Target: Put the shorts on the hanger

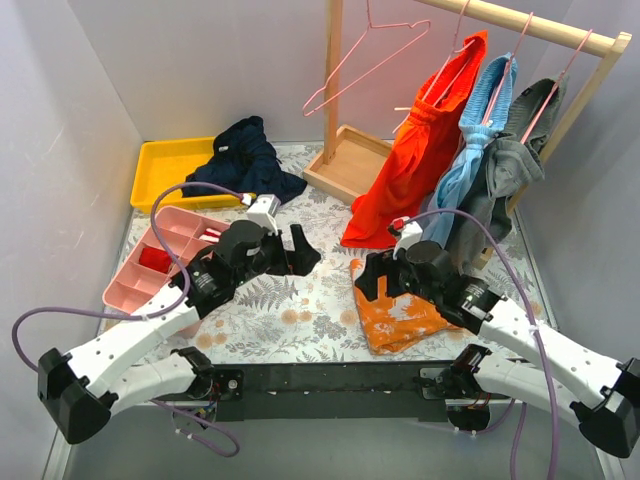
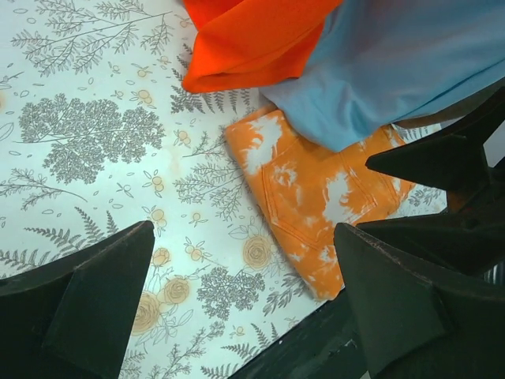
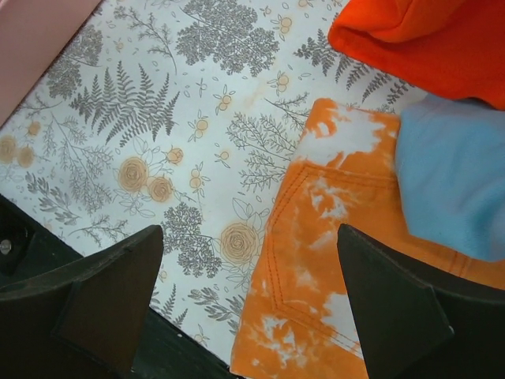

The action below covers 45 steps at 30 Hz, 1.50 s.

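The red-orange shorts (image 1: 420, 150) hang from a pink wire hanger (image 1: 458, 45) on the wooden rail, their lower edge touching the table. The hem also shows in the left wrist view as shorts (image 2: 252, 39) and in the right wrist view as shorts (image 3: 426, 39). An empty pink hanger (image 1: 365, 60) hangs at the rail's left end. My left gripper (image 1: 288, 250) (image 2: 245, 316) is open over bare floral tablecloth, nothing between its fingers. My right gripper (image 1: 380, 278) (image 3: 248, 308) is open just in front of the shorts, over the edge of a blotched orange cloth.
An orange cloth with white blotches (image 1: 400, 315) lies near the front. A light blue garment (image 1: 478, 150) and a grey one (image 1: 512, 170) hang right of the shorts. A navy garment (image 1: 245, 160), yellow tray (image 1: 165, 170), pink divided tray (image 1: 150, 260) and rack base (image 1: 345, 160) stand left.
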Each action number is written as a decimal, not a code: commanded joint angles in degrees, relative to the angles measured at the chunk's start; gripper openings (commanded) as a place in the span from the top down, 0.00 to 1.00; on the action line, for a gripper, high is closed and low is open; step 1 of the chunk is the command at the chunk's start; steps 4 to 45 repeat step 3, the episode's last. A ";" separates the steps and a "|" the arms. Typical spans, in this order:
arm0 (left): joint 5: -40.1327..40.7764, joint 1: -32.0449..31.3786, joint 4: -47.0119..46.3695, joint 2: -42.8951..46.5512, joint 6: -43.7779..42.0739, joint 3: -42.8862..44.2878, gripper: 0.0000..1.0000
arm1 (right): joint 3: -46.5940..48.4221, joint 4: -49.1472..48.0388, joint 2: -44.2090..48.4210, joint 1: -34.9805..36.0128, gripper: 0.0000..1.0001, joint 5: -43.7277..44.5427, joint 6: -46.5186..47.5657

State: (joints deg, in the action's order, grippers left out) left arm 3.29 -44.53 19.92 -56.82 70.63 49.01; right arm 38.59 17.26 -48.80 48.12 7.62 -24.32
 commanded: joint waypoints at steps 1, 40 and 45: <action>3.12 0.06 0.29 2.42 2.05 -0.85 0.02 | -2.02 -5.65 0.98 -0.13 0.01 3.18 -3.10; 4.97 0.06 1.87 2.06 3.19 -0.59 0.02 | -2.73 -5.57 1.77 -0.13 0.01 4.68 -3.98; 4.97 0.06 1.87 2.06 3.19 -0.59 0.02 | -2.73 -5.57 1.77 -0.13 0.01 4.68 -3.98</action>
